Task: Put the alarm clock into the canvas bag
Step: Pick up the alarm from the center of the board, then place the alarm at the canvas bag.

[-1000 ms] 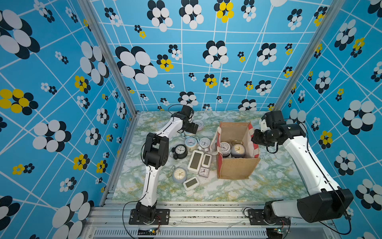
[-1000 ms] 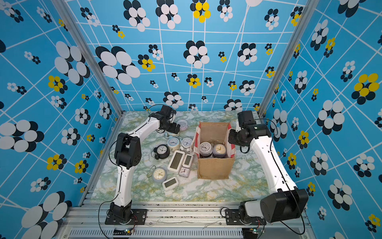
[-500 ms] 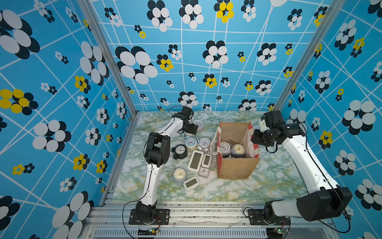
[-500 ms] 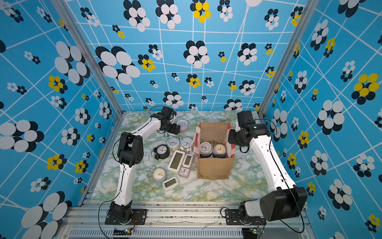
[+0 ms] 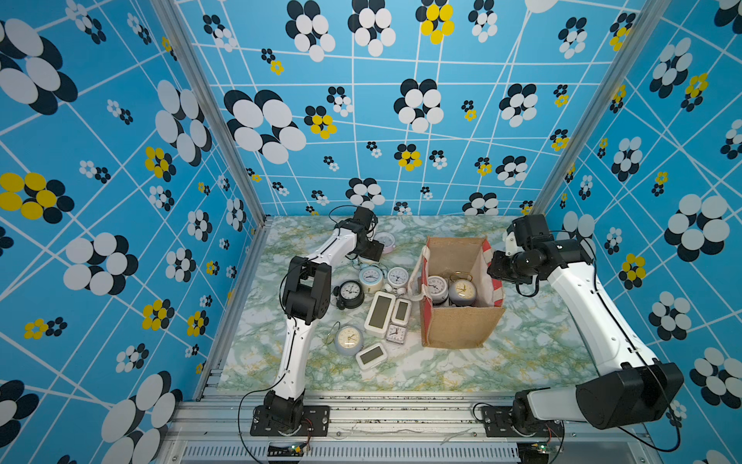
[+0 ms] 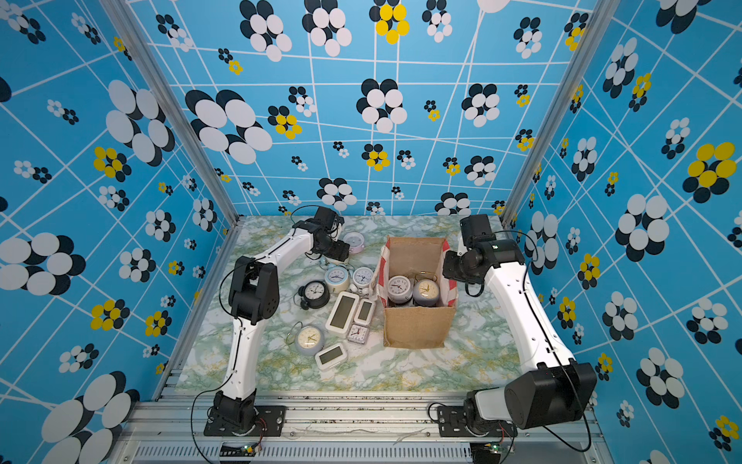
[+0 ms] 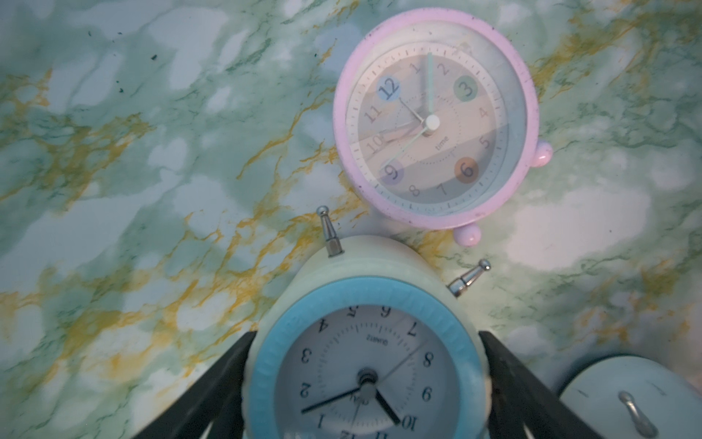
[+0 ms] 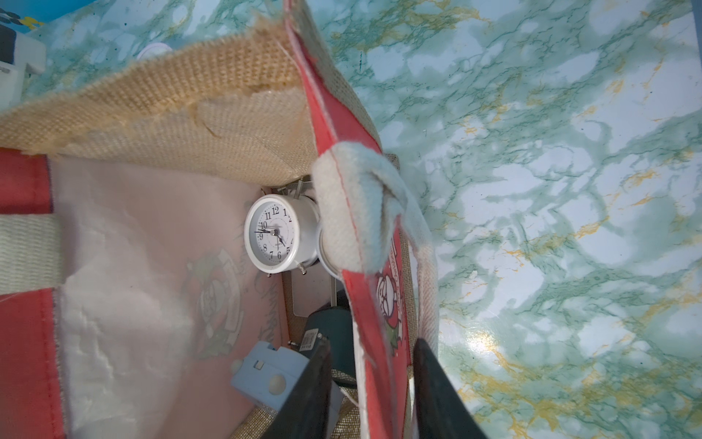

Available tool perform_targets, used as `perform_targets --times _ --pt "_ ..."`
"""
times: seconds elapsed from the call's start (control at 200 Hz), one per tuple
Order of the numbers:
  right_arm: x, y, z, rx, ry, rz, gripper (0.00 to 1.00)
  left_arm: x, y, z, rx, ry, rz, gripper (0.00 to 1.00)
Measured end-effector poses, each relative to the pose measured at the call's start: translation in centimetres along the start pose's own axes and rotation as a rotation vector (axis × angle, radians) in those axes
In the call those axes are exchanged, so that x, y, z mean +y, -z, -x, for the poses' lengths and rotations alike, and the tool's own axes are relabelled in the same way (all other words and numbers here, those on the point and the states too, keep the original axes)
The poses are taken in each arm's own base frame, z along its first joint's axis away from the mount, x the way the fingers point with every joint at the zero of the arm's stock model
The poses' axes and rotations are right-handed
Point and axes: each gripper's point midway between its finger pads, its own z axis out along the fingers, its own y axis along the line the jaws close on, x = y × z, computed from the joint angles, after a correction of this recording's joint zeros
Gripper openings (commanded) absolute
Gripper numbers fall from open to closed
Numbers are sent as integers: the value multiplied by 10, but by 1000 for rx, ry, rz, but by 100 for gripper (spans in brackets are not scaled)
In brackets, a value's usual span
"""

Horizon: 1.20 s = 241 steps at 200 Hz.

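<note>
The alarm clock [image 7: 364,300], cream with a blue rim, lies face up on the marble table [image 5: 534,353] among other clocks, and is mostly hidden under my left gripper in both top views [image 5: 370,278] [image 6: 336,278]. My left gripper [image 7: 366,332] reaches down over it, a black finger against each side of its body; it rests on the table. The canvas bag [image 5: 461,325] [image 6: 415,329] stands open at mid-table with two round clocks [image 5: 437,286] inside. My right gripper [image 8: 372,365] [image 5: 496,269] is partly closed around the bag's red side panel [image 8: 364,304], one finger inside and one outside.
A pink clock [image 7: 433,125] [image 5: 385,240] lies face up just beyond the blue-rimmed one. A black round clock [image 5: 350,292], white digital clocks [image 5: 379,313], a grey round clock [image 5: 348,339] and several others crowd the table left of the bag. Blue patterned walls enclose the table.
The left gripper's fingers have drawn in round the blue-rimmed clock. The right arm and the bag have not moved.
</note>
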Motion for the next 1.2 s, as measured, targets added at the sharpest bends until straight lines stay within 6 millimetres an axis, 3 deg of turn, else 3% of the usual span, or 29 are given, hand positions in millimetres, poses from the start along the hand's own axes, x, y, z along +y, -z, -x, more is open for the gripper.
perform_targets --times 0.23,0.64,0.805,1.204 --pt "2 0 5 -20 0 7 36 -1 18 1 -5 -4 7 67" --pt "2 0 7 -27 1 9 34 -17 100 35 -130 -17 -11 61" --pt "2 0 7 -27 2 9 28 -45 126 46 -170 -54 -51 58" --pt "-2 -4 1 -14 4 -11 21 -144 206 66 -307 -177 -197 53"
